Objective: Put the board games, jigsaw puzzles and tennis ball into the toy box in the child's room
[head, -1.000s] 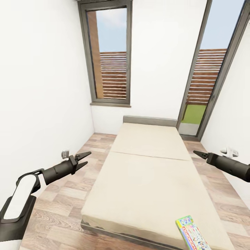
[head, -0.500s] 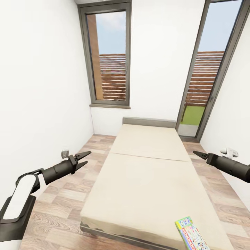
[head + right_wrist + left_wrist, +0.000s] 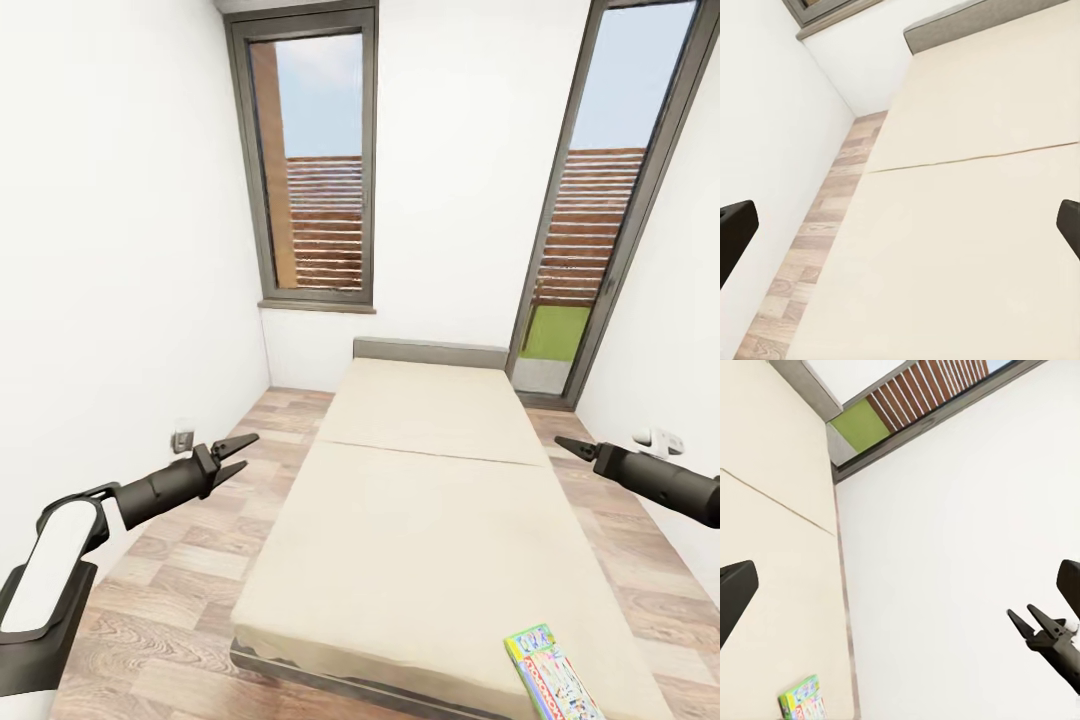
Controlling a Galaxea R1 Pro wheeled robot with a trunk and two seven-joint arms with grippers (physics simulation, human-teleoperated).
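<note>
The room is bright and evenly lit, with daylight at the two tall windows (image 3: pixel 322 160) behind the bed (image 3: pixel 430 520). Shadows are very soft, there is no glare, and straight lines lean outward near the edges.

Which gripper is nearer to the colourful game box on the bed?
Right. The right gripper hangs over the bed's right edge, beyond the game box on that side. The left gripper is across the bed, over the floor.
</note>
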